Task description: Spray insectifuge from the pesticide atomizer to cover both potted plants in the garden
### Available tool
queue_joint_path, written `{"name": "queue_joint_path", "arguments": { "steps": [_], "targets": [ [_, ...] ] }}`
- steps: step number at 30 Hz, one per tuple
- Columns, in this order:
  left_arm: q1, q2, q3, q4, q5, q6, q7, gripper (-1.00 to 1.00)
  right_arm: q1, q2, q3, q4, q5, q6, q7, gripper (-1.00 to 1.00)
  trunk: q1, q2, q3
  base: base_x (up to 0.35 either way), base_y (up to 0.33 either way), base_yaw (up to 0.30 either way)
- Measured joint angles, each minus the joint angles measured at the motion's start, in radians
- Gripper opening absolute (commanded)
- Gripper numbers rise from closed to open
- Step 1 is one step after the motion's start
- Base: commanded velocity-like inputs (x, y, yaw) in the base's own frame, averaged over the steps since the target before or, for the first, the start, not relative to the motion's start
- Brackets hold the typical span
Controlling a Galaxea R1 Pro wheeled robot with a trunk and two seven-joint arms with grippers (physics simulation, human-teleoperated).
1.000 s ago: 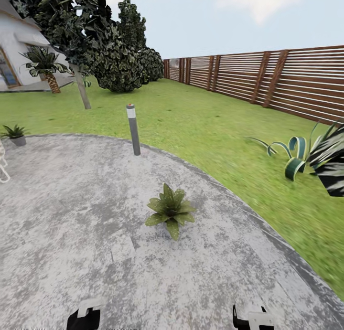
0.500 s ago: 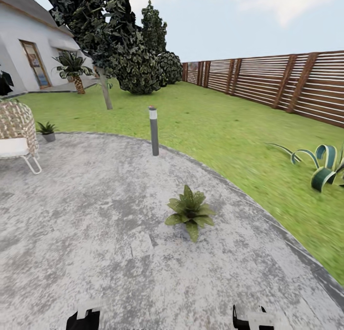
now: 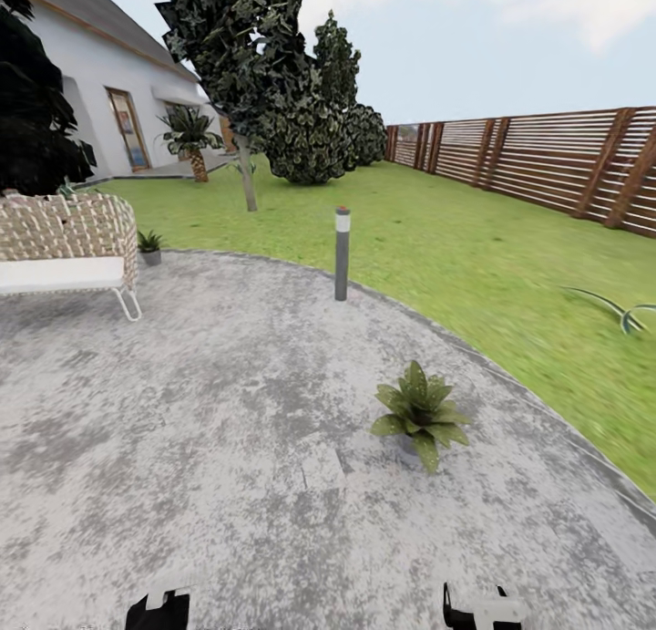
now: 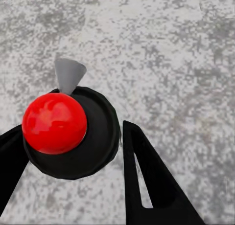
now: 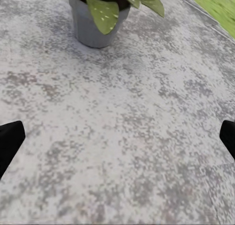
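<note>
Two potted plants [image 3: 419, 414] [image 3: 148, 244] sitting well apart; we're holding the atomizer, right gripper [image 5: 117, 137] spread empty, left gripper [image 4: 73, 151] around it.

Head view high over paving [image 3: 228, 411]; both wrist views close above it.

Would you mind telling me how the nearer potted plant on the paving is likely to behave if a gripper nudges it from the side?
The nearer potted plant would probably tip rather than slide: its grey pot looks small under a rosette spreading wider than it. The leaves seem likely to bend. The mottled paving looks flat, so no rolling is expected.
</note>
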Motion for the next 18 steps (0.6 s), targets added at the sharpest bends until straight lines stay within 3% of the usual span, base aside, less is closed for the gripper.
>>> {"name": "queue_joint_path", "arguments": {
  "steps": [7,18],
  "targets": [
    [0.000,0.000,-0.001,0.000,0.000,0.000,-0.001,-1.00,0.000,0.000,0.000,0.001,0.000,0.000,0.000,1.00,0.000,0.000,0.007,0.000,0.280,0.228],
    [0.000,-0.001,-0.002,0.000,-0.003,0.000,0.001,-1.00,0.000,-0.001,0.000,0.002,0.001,-0.001,0.000,1.00,0.000,0.000,0.017,0.000,0.019,0.229]
  ]
}}
